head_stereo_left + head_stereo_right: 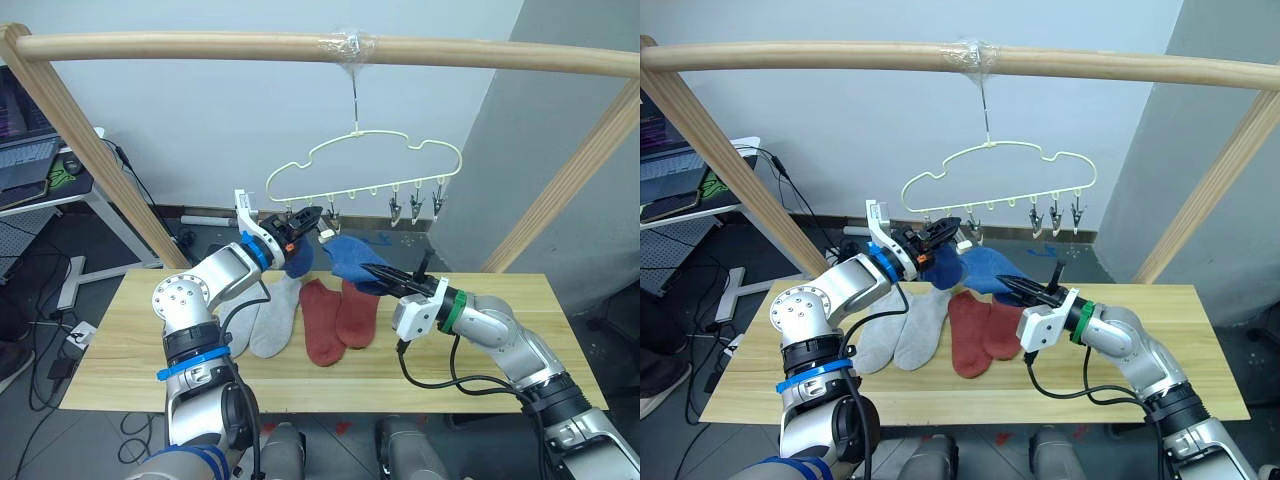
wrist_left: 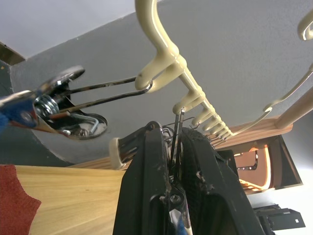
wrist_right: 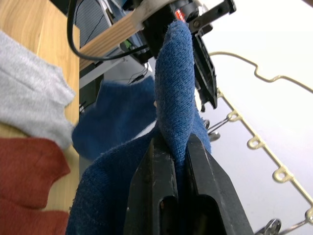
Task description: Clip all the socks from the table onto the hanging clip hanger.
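Observation:
The cream clip hanger (image 1: 365,165) hangs by its hook from the wooden pole. My left gripper (image 1: 316,216) is raised to its bar and shut on a metal clip (image 2: 176,128). One blue sock (image 1: 298,262) dangles just below that gripper, by the neighbouring clip (image 2: 58,105). My right gripper (image 1: 374,270) is shut on the other blue sock (image 1: 345,254), holding it up close beside the left gripper, above the table (image 1: 480,350). Two light grey socks (image 1: 268,315) and two rust red socks (image 1: 335,315) lie flat on the table.
The round wooden pole frame (image 1: 300,47) spans overhead, with slanted legs at the table's back corners. Bare metal clips (image 1: 415,207) hang at the hanger's right end. A white desk with a laptop (image 1: 28,160) and cables stands off to the left.

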Controlling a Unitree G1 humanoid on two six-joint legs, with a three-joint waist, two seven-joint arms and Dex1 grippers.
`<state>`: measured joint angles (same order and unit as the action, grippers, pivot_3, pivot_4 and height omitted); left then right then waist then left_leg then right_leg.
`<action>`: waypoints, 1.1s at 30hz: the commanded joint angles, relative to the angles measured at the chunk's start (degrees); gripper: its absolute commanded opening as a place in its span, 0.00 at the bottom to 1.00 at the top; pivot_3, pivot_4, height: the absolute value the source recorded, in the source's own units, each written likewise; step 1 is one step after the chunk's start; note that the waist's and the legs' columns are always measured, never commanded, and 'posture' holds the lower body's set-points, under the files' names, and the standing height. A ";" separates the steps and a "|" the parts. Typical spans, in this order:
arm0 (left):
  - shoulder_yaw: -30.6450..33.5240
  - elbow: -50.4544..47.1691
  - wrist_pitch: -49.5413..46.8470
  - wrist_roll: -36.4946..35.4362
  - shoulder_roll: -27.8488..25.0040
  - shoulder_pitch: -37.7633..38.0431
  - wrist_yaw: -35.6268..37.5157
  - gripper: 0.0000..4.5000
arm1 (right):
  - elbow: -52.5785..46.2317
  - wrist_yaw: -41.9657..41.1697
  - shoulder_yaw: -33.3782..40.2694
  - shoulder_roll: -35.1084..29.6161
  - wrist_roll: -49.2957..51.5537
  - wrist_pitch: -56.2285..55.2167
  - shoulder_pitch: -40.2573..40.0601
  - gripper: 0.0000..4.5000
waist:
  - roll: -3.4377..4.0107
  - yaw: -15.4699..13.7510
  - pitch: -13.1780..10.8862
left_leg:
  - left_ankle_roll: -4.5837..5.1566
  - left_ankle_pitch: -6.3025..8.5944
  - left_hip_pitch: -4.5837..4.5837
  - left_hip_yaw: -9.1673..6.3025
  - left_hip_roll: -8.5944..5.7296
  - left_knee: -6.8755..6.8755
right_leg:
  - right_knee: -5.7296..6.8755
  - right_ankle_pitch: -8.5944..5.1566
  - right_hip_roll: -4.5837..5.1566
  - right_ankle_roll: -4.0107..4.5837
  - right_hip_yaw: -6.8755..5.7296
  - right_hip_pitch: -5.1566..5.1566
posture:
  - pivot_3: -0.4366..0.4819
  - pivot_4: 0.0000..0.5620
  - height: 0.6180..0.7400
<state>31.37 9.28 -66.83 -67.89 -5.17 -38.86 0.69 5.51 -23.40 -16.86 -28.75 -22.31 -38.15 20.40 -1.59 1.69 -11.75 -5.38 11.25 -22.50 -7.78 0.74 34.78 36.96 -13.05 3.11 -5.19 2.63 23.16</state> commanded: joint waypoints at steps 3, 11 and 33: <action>-1.52 -1.74 0.32 -1.75 -0.02 0.60 -0.40 0.03 | -3.07 0.35 0.07 1.47 0.42 0.23 0.92 0.00 | 0.00 0.02 0.00 | 0.00 0.00 0.00 -0.01 0.00 -0.01 | 0.00 0.00 0.00 0.00 -0.01 0.00 | 0.53 0.26 1.00; -1.87 -1.47 0.79 -3.26 -0.80 0.97 -0.78 0.03 | -2.82 0.06 -0.15 2.62 0.12 0.88 1.24 0.00 | 0.00 0.00 0.00 | 0.00 0.00 0.00 -0.01 0.00 0.00 | 0.01 -0.01 0.00 0.02 -0.01 0.00 | 0.53 0.27 1.00; -3.57 -1.73 2.44 -5.26 -1.62 1.59 -1.46 0.03 | -2.39 -0.78 0.00 3.26 0.52 1.94 1.44 0.00 | 0.00 0.02 0.00 | 0.01 0.01 -0.02 0.00 0.00 -0.01 | -0.02 -0.06 0.00 0.11 0.00 0.02 | 0.54 0.29 1.00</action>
<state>28.66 9.18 -64.40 -71.99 -6.56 -37.50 -0.71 4.03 -24.78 -17.09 -26.01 -22.36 -36.23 20.41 -1.59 1.71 -11.76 -5.38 11.26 -22.53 -7.78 0.74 34.77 36.95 -13.11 3.11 -5.08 2.63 23.18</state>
